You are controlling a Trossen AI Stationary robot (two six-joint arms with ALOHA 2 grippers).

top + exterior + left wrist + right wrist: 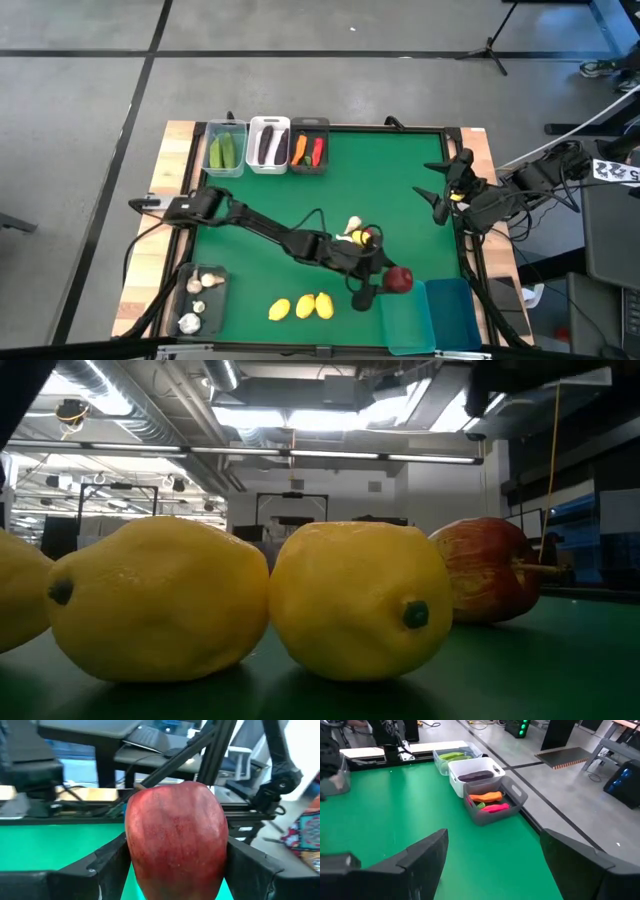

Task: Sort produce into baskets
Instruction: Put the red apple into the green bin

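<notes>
High view, left to right: clear bin [226, 148] with glossy green cucumbers [224, 151], white bin [268, 144] with dark eggplants [268, 146], grey bin [309, 146] with an orange pepper [300, 149] and red chili [317, 150]. Dark bin [199, 300] holds knobbly white garlic [190, 323]. Left arm stretches diagonally across the green mat [300, 200]; left gripper [385, 285] is clamped on a smooth round red fruit [400, 279] just beside the teal bins [440, 314]. Three dimpled yellow lemons [302, 306] lie nearby. Right gripper [441, 190] is parked at the mat's right edge, fingers spread apart.

bright even overhead light, ceiling strip lights [300, 420] blown out in low view, lemons [360, 600] glossy with soft highlights, left wrist background pretty blurry
</notes>
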